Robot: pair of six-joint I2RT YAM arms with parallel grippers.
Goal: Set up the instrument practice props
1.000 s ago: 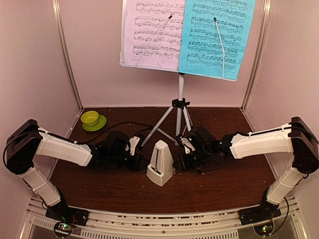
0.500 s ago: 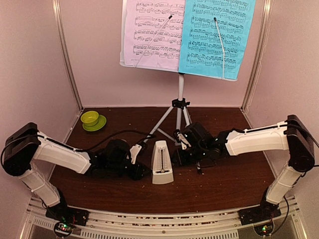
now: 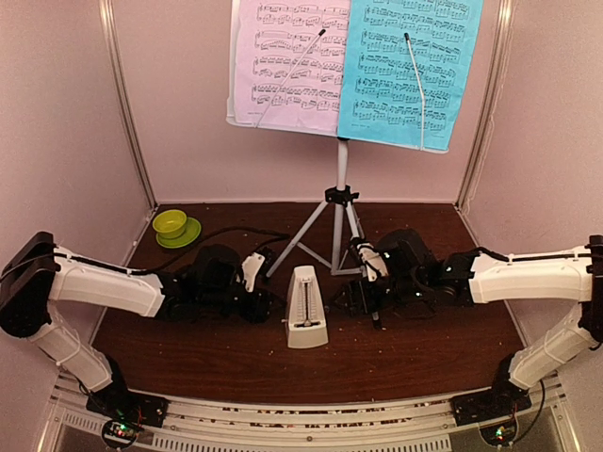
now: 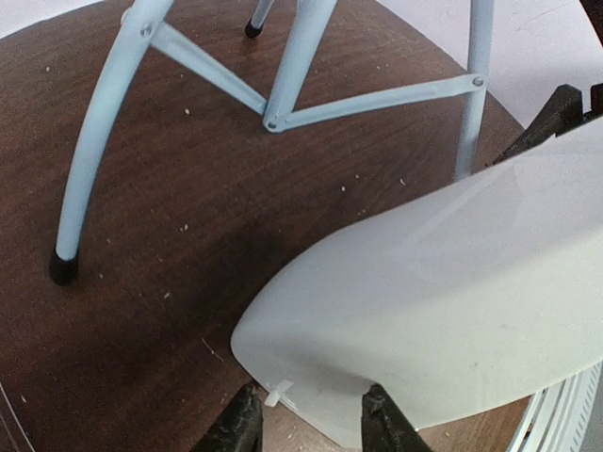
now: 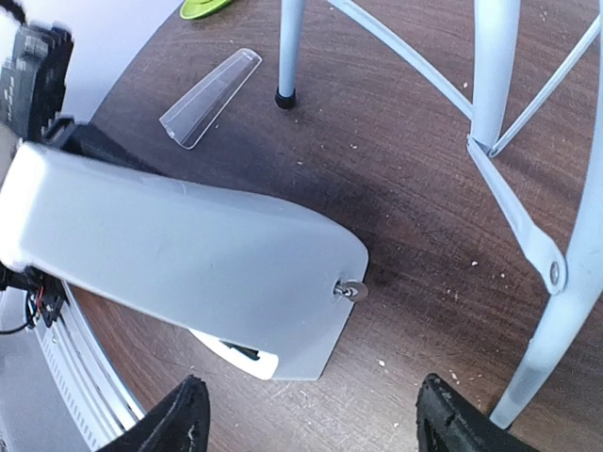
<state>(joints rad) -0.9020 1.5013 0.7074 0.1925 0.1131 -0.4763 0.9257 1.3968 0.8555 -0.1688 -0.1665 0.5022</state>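
Metronome (image 3: 306, 318), smooth white pyramid; speckled dark wood table (image 3: 424, 350); silver tubular tripod (image 3: 341, 200)

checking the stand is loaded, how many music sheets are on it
2: a lilac page on the left half of the music stand and a cyan page on the right half, side by side. Others could be hidden behind them.

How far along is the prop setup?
Done: music stand upright, lilac page and cyan page on it; metronome standing, its cover off, lying by a tripod foot. In hand: left claw and open right claw flank the metronome. Left: likely only final positioning.
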